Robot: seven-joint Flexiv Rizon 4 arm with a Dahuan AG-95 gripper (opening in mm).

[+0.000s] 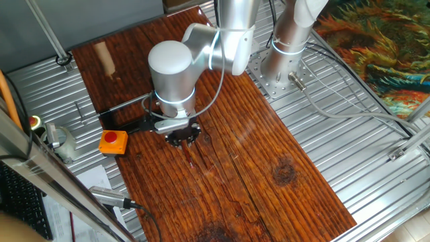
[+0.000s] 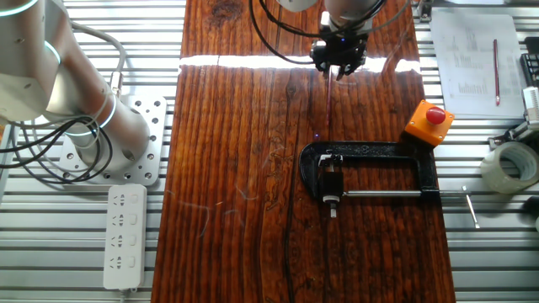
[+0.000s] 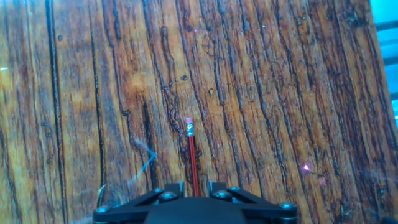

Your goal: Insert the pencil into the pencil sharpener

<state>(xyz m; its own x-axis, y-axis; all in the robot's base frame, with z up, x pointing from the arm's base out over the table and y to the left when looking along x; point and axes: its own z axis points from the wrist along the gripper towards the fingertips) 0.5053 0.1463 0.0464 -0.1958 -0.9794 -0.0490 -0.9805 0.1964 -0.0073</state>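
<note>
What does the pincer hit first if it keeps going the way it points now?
Probably the wooden tabletop. The pincer points down at bare wood, and the pencil it grips sticks out ahead, so the pencil's tip would touch first. Remaining gap unclear.

The desk (image 2: 244,168) is dark reddish-brown wood streaked with black grain lines and one dark knot. The pencil (image 3: 192,163) is red with a silver band and a pinkish tip. The pincer (image 3: 194,198) is black. The clamp (image 2: 370,168) is black with a silver rod. An orange box (image 2: 429,122) carries a red button. The arm (image 1: 178,67) looks silver-grey, perhaps with pale rings.
</note>
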